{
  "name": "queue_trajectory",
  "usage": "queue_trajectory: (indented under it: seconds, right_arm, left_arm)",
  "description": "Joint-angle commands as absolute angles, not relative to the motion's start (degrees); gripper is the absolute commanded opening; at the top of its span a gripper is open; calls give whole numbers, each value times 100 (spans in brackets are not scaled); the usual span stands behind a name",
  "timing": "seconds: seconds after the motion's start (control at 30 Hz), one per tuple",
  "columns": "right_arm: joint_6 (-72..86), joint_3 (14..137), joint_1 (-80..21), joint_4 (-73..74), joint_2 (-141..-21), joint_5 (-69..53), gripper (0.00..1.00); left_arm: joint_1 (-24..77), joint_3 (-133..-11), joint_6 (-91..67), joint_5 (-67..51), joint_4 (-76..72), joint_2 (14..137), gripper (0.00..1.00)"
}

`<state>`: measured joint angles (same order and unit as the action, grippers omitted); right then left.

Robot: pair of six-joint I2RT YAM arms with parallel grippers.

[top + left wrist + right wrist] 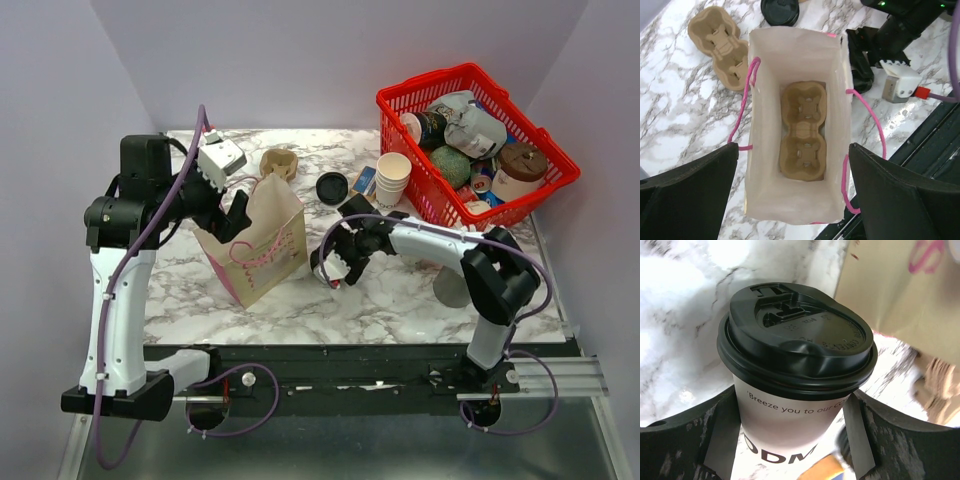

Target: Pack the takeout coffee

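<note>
Nearest, my right gripper (790, 440) was clenched on the takeout coffee (787, 407), with one finger against each side of the white paper wall just under the black lid (795, 340). I judged that gripping below the lid rim kept the lid from being pried off and held the cup upright; the lid appeared fully seated. The cup stood upright over the marble table (400, 295), just beside the right face of the paper bag (262, 245). Whether its base touched the marble could not be determined. Next outward, my left gripper (794, 150) was released, fingers spread wide, one on either side of the bag's open mouth and above it. Contact between those fingers and the bag wall could not be confirmed. I judged this gripper was moving above the bag, not steadying it, and the bag stood open by itself. Inside, a pulp carrier (803, 131) lay flat on the bag floor with both sockets vacant, and one of them was the likely seat for the cup. The transfer would require lifting the cup above the bag rim, clearing the pink handles (742, 112), and lowering it straight down. Farther back, a second carrier (279, 163) and a loose lid (332, 187) lay on the marble behind the bag. A stack of cups (392, 178) stood just beside the red basket (405, 95), which held mixed items at the far right.
</note>
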<state>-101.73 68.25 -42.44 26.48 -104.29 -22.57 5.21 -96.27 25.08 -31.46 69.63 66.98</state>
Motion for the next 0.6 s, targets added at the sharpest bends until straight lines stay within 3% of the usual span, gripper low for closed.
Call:
queue_trajectory:
  seconds: [0.0,0.13,0.27,0.43,0.57]
  right_arm:
    - [-8522,6707,-4219,2628,-9968,-2592,70]
    - [-6885,6531,-4114,2637,-9292,-3119,68]
    - [-5189,6250,-4061,2295,-8300,-3699,67]
    - [-3377,5889,-4043,1443,-7297,-3560,66]
    - [-2725,5844,-4034,1046,-6654,-2928,66]
  left_arm:
    - [518,-9642,2470,-3945,6839,6215,99]
    - [764,-9562,2286,-4280,6496,5863,99]
    - [1467,-9984,2197,-4324,6627,6274,99]
    - [2574,-10414,2364,-3475,6750,6916,99]
    - [3023,-10477,2206,-3647,6741,7355,99]
